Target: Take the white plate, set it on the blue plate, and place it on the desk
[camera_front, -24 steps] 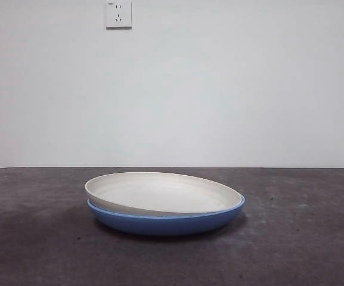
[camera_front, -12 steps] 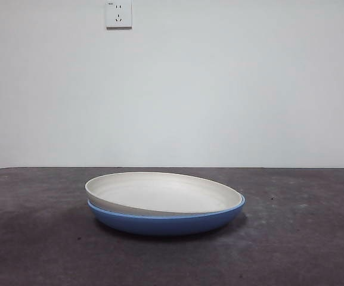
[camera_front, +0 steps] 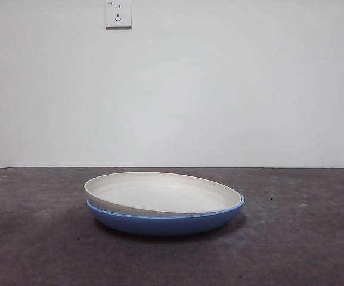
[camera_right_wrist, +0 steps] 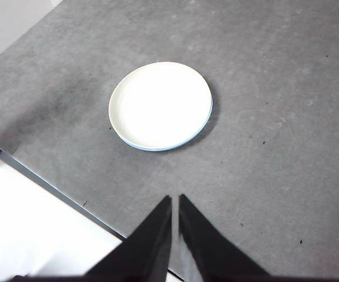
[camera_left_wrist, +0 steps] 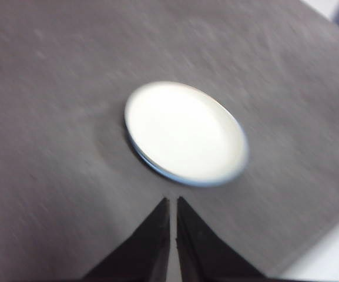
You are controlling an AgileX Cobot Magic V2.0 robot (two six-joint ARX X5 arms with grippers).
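Observation:
The white plate (camera_front: 160,192) lies in the blue plate (camera_front: 166,221) in the middle of the desk (camera_front: 303,238), slightly tilted, its left rim raised. Both wrist views look down from high above. The white plate (camera_left_wrist: 184,132) covers the blue plate, of which only a thin rim (camera_right_wrist: 201,126) shows. My left gripper (camera_left_wrist: 173,202) is shut and empty, well above and away from the plates. My right gripper (camera_right_wrist: 175,200) is shut and empty, also high above the desk. Neither arm shows in the front view.
A wall socket (camera_front: 118,13) is on the white wall behind the desk. The desk's edge (camera_right_wrist: 51,185) runs near the plates in the right wrist view, with white floor beyond it.
The plates have not moved. The left wrist picture is blurred, so that arm is moving.

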